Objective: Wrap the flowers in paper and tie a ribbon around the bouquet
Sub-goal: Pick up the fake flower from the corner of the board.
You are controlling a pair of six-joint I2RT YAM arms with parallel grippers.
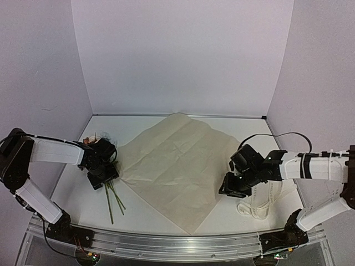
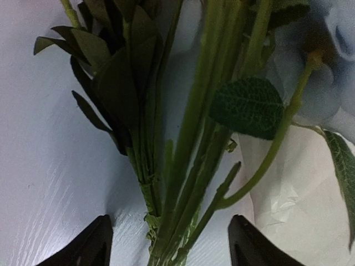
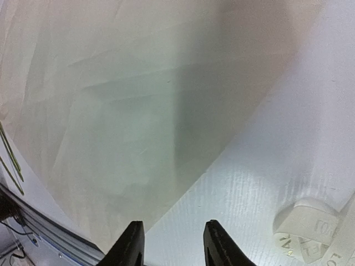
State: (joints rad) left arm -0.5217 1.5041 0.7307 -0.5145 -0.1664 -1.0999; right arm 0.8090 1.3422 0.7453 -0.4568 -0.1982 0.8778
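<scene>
The flowers (image 1: 112,198) lie at the left of the table, thin green stems toward the near edge and blooms (image 1: 97,137) behind the left wrist. My left gripper (image 1: 104,178) is down over the stems. In the left wrist view its jaws (image 2: 169,249) stand open on either side of the stem bundle (image 2: 188,166), apart from it; a pale blue bloom (image 2: 333,72) shows at top right. The peach-tan paper (image 1: 180,166) lies flat mid-table. My right gripper (image 1: 230,191) hovers open at the paper's right edge (image 3: 138,111), with nothing between its fingertips (image 3: 173,235). The ribbon (image 1: 263,202) lies loosely piled beside it (image 3: 313,227).
A metal rail (image 1: 177,244) runs along the table's near edge and pale walls close in the back and sides. The paper's left corner (image 2: 294,194) lies close beside the stems. White tabletop (image 1: 72,194) shows round the flowers.
</scene>
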